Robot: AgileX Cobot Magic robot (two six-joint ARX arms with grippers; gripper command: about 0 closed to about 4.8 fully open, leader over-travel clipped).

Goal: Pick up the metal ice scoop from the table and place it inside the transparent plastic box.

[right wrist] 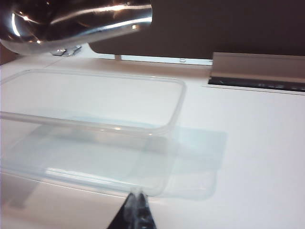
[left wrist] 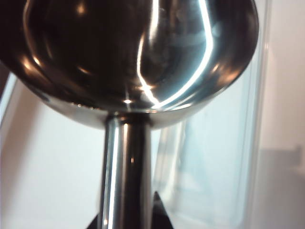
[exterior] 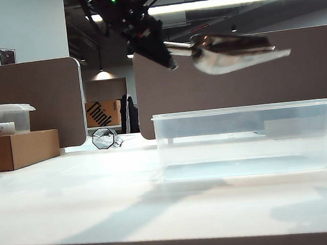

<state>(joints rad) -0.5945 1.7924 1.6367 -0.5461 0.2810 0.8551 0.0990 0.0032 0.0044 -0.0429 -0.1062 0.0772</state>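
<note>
Here, in the upper middle of the exterior view, the left gripper [exterior: 168, 54] holds the metal ice scoop [exterior: 232, 52] by its tubular handle, fingers clamped on the handle's end while the bowl juts toward the right, roughly level and high above the transparent plastic box [exterior: 243, 139]. The box sits on the table [exterior: 102, 202] at centre right, with nothing visible inside it. In the left wrist view the scoop's bowl [left wrist: 138, 52] fills the upper half of the frame, the handle runs down to the dark fingertips [left wrist: 157, 210] at the bottom edge, and the box wall shows pale behind. The right gripper [right wrist: 137, 210] appears only at the bottom centre of its own wrist view, its two tips pressed together on nothing, looking across the box rim [right wrist: 176, 109]; the scoop's bowl glints in the upper left corner there.

The grip is far out on the handle, so the heavy bowl may lever the smooth tube round or let it slip between the fingers. Released from this height, the scoop would likely bounce, or strike the rim and shove the light box. If the bowl's point overhangs the right-hand wall on lowering, it could catch there.
</note>
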